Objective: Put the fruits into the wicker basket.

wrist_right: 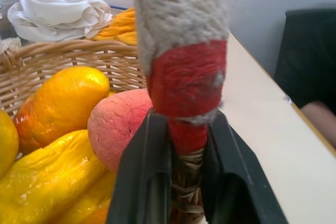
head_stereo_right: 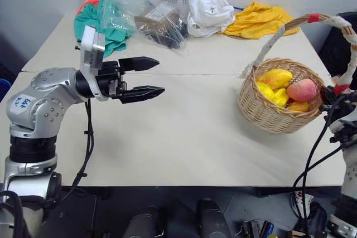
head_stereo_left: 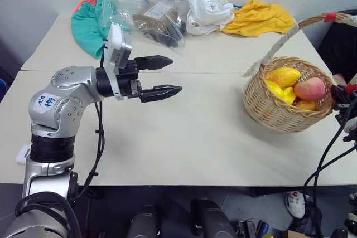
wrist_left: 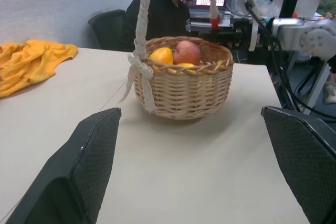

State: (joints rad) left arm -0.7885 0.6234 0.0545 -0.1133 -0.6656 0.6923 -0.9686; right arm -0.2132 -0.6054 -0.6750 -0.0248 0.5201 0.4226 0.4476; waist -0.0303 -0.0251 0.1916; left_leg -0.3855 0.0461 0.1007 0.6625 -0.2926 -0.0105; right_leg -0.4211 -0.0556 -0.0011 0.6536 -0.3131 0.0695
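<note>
Right wrist view: right gripper (wrist_right: pixel 186 145) round basket handle (wrist_right: pixel 184 66), fruits (wrist_right: pixel 63 145) partly hidden.

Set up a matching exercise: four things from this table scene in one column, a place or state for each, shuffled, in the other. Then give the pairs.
1. peach
2. left claw
3. right claw
4. yellow cloth

A. open, over bare table
B. lies in the wicker basket
C. shut on the basket's handle
D. crumpled at the table's far edge

Pairs: 1-B, 2-A, 3-C, 4-D
</note>
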